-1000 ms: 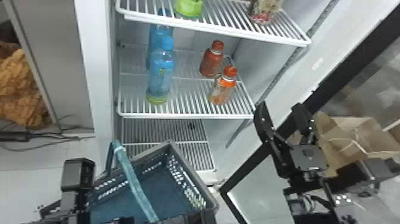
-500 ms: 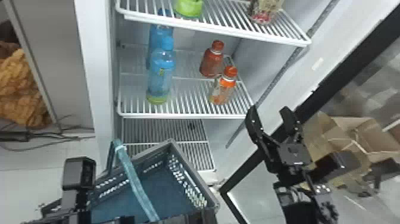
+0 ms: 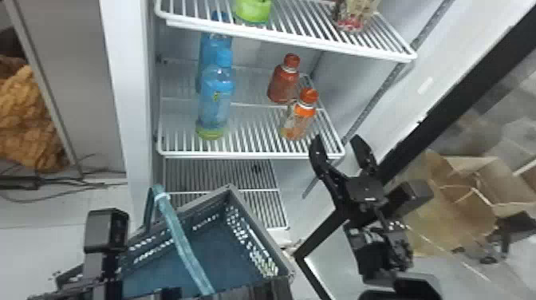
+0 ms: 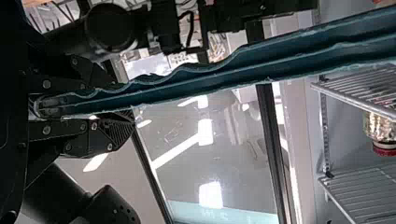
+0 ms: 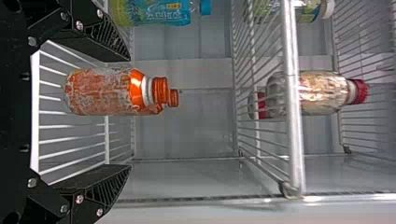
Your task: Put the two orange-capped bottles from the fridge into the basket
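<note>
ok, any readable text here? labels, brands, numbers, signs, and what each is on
Nothing legible enough to quote.
Blue-capped bottle: print on its label, too blurred to read.
Front orange-capped bottle: no word can be made out.
Teal band low on the glass: pale marks, too faint to read.

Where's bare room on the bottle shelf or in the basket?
Bare: the shelf between front blue bottle and front orange-capped bottle; the visible floor of the basket, under the teal strap. Crowded: behind those bottles, where a rear blue bottle and rear orange-capped bottle stand.
</note>
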Motion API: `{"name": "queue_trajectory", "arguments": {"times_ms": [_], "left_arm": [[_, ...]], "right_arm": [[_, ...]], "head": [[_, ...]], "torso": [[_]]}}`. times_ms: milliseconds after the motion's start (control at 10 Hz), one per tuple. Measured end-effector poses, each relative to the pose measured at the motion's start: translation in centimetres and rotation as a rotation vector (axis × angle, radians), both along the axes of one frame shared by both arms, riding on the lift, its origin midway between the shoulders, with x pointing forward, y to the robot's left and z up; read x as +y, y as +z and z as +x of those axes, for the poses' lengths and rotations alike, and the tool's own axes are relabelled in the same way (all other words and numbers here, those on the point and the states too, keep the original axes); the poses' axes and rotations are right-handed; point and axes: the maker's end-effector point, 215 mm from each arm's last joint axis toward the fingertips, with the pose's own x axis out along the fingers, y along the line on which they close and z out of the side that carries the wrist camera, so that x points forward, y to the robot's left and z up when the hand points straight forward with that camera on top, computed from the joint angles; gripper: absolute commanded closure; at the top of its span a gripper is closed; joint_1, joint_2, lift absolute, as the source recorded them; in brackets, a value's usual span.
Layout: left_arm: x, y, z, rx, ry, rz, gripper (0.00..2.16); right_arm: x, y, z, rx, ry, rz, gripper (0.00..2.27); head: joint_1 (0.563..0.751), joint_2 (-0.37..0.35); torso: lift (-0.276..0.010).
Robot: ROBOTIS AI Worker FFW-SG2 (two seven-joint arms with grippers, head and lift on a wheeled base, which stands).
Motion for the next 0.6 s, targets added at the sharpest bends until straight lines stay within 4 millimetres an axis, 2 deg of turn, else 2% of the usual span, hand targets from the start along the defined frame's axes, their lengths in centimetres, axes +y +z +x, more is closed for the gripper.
{"name": "queue_trajectory", "arguments": {"times_ms": [200, 600], "left_arm": [[0.0, 0.1, 0.0, 0.000, -0.001, -0.002, 1.17], [-0.1, 0.2, 0.0, -0.001, -0.002, -0.004, 1.17]], "right_arm": [[0.6, -0.8, 2.7, -0.019, 0.019, 0.007, 0.26], [1.2, -1.8, 6.1, -0.016, 0.036, 0.006, 0.26]], "head": [[0.695, -0.350], [0.695, -0.350]], "torso": [[-0.235], [-0.235]]}}
